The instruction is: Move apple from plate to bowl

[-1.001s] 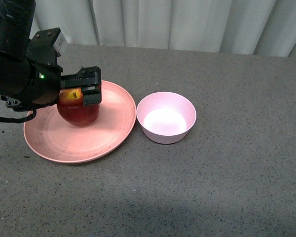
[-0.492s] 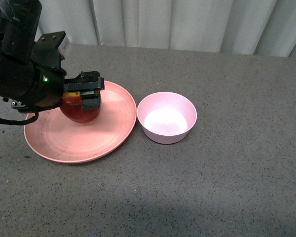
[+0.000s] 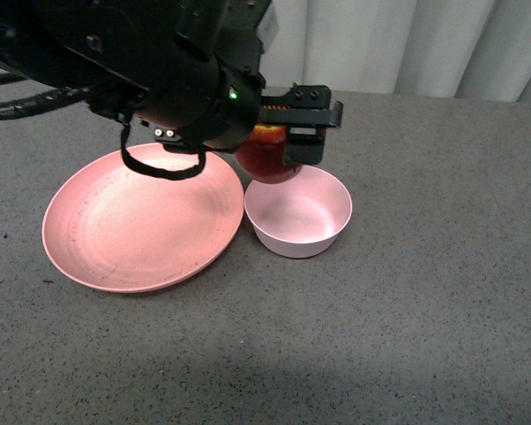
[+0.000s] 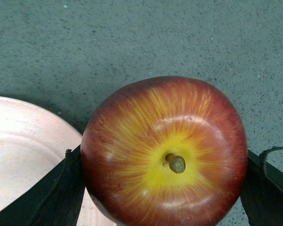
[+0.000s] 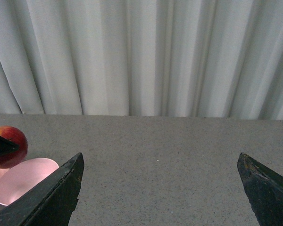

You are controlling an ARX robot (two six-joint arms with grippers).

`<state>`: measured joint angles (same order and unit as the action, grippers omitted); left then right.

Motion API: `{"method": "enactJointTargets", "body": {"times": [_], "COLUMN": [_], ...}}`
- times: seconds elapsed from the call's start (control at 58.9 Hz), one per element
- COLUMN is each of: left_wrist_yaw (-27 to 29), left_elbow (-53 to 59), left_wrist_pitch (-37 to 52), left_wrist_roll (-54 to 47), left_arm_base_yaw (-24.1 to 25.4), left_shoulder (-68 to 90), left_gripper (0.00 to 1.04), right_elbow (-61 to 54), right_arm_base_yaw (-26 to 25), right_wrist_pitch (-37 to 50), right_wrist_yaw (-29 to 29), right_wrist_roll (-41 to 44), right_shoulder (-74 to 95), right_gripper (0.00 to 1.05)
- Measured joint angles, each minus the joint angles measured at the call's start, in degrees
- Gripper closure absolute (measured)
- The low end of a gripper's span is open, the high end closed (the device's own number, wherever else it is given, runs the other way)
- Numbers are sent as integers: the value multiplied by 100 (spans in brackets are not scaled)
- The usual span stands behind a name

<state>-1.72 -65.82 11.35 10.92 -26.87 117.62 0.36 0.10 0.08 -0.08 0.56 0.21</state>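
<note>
The dark-red apple (image 3: 265,159), with a yellow patch round its stem, hangs in the air over the far left rim of the small pale pink bowl (image 3: 299,212). My left gripper (image 3: 281,142) is shut on it, a black finger (image 4: 61,193) on each side in the left wrist view. The wide salmon-pink plate (image 3: 142,221) lies left of the bowl with nothing on it. My right gripper (image 5: 160,188) is open over bare table, well to the right of the bowl (image 5: 23,183), and does not show in the front view.
The grey speckled tabletop (image 3: 425,292) stretches to the right and front of the bowl. White curtains (image 3: 398,44) close off the back edge. My left arm's black bulk (image 3: 133,62) hangs over the plate's far side.
My left gripper has lifted the apple off the plate and carried it right, to above the bowl's far left rim. The plate is now bare.
</note>
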Motion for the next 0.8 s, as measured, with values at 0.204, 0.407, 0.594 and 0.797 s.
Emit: {"method": "enactJointTargets", "body": {"times": [0.204,0.407,0.594,0.797], "left_wrist_yaw": [39,111,111,87], "left_elbow": [-243,-343,-350,-363], "left_wrist_pitch": [-94,-203,-315,-378], "left_wrist_roll": [-15,-59,-94,-7], "left_arm_base_yaw": [-214,-258,-260,-238], "left_shoulder": [396,623,726,772], "left_gripper": [25,25,25,23], "right_elbow": [0,0,0,0], "right_arm_base_yaw": [0,0,0,0], "right_wrist_pitch": [0,0,0,0], "right_wrist_yaw": [0,-2,0,-2], "right_wrist_roll": [0,0,2,0], "right_shoulder": [0,0,0,0], "right_gripper": [9,9,9,9]}}
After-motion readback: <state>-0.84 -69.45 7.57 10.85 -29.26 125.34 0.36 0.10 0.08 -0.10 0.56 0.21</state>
